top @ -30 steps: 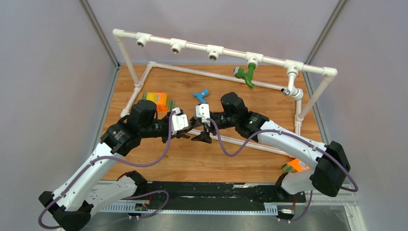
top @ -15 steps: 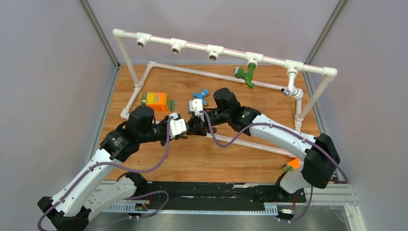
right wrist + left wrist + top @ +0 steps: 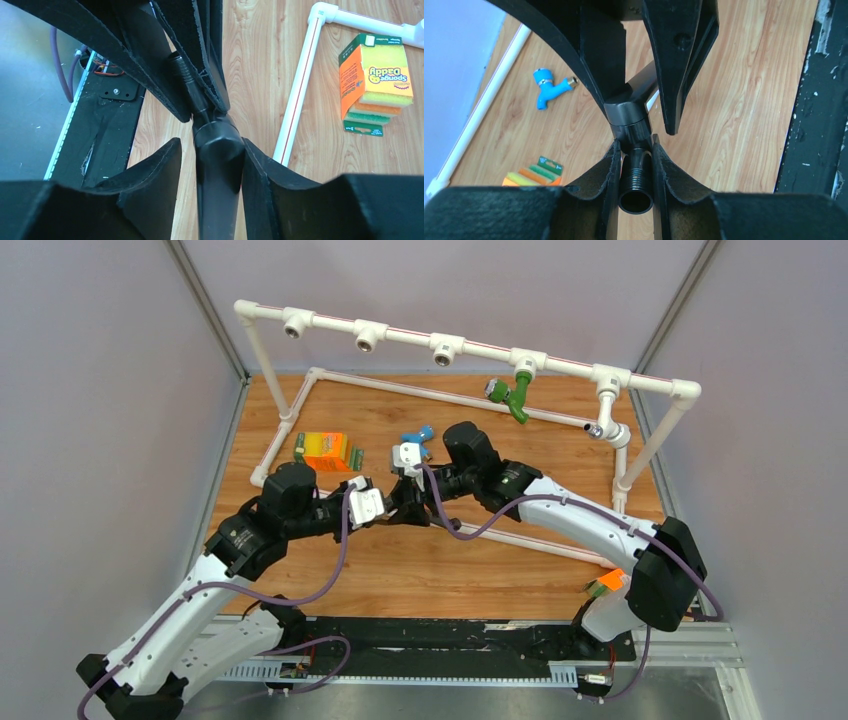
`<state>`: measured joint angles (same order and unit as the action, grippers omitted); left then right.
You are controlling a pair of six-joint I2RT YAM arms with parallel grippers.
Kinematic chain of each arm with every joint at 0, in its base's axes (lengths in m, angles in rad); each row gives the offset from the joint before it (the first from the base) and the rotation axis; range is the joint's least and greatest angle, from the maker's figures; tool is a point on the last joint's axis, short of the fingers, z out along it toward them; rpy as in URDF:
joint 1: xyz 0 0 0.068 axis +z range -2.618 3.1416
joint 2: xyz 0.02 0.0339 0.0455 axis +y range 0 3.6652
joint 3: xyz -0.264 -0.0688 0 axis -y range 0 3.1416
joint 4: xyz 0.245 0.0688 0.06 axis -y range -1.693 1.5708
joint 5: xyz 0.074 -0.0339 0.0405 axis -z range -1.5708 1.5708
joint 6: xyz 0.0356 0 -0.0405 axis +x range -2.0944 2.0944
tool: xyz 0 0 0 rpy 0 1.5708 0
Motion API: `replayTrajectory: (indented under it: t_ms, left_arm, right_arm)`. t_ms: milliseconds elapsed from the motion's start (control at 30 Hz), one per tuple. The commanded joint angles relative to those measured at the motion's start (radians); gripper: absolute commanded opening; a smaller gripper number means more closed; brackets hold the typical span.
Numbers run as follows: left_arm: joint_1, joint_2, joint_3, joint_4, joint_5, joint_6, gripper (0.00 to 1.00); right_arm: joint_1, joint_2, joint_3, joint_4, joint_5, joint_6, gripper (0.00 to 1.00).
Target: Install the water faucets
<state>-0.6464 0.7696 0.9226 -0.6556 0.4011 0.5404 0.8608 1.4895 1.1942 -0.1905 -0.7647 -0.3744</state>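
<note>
Surface: I'm working over a wooden tabletop (image 3: 400,570) with grey walls around it, both arm bases at the near edge.
Left claw: my left gripper (image 3: 635,145) is clamped on the threaded end of the dark-brown faucet (image 3: 634,181), a pad pressed to each side.
Dark-brown faucet: I see it held above the wood near the table's middle, bridging the two claws.
Right claw: my right gripper (image 3: 210,147) straddles the faucet's thicker body. One pad touches it and a sliver of wood shows beside the other, so I cannot tell if it grips.
Sponge pack (image 3: 325,448): lying flat, left of centre, beside the frame's low pipe.
Blue faucet (image 3: 415,437): on the wood just beyond the right wrist.
Pipe frame (image 3: 400,335): standing at the far edge.
Green faucet (image 3: 515,395): hanging from a tee on the top rail.
White-chrome faucet (image 3: 600,430): at the rail's right-hand fitting.
</note>
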Motion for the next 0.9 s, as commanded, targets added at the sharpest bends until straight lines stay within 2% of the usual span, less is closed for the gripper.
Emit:
replayTrajectory:
  t_ms: [0, 200, 300, 467, 600, 633, 700, 767, 833, 867]
  left_arm:
    - [0.004, -0.006, 0.03, 0.163, 0.099, 0.001, 0.0]
    - [0.004, 0.028, 0.053, 0.14, 0.139, -0.007, 0.0]
    - [0.004, 0.037, 0.058, 0.139, 0.156, -0.016, 0.0]
    - [0.004, 0.028, 0.055, 0.169, 0.142, -0.048, 0.0]
    - [0.005, 0.007, 0.038, 0.23, 0.056, -0.12, 0.0]
    - [0.005, -0.001, 0.03, 0.241, 0.041, -0.144, 0.04]
    - [0.007, -0.015, 0.024, 0.287, -0.016, -0.187, 0.26]
    - [0.008, -0.033, 0.018, 0.345, -0.08, -0.232, 0.43]
    - [0.008, -0.053, 0.016, 0.388, -0.123, -0.281, 0.53]
    - [0.008, -0.07, 0.016, 0.405, -0.142, -0.311, 0.55]
  right_arm:
    - [0.012, 0.011, 0.048, -0.001, -0.088, -0.008, 0.49]
    - [0.012, 0.023, 0.067, -0.013, -0.128, -0.029, 0.46]
    - [0.012, 0.026, 0.071, -0.036, -0.128, -0.053, 0.36]
    - [0.007, 0.025, 0.061, -0.067, -0.107, -0.08, 0.0]
    - [-0.014, 0.011, 0.045, -0.066, -0.111, -0.064, 0.0]
    - [-0.023, 0.006, 0.047, -0.064, -0.11, -0.054, 0.0]
    - [-0.043, 0.003, 0.05, -0.053, -0.11, -0.006, 0.0]
    - [-0.054, -0.006, 0.041, -0.014, -0.098, 0.047, 0.0]
    - [-0.059, -0.024, 0.019, 0.058, -0.064, 0.113, 0.0]
    - [-0.062, -0.037, 0.007, 0.094, -0.03, 0.153, 0.0]
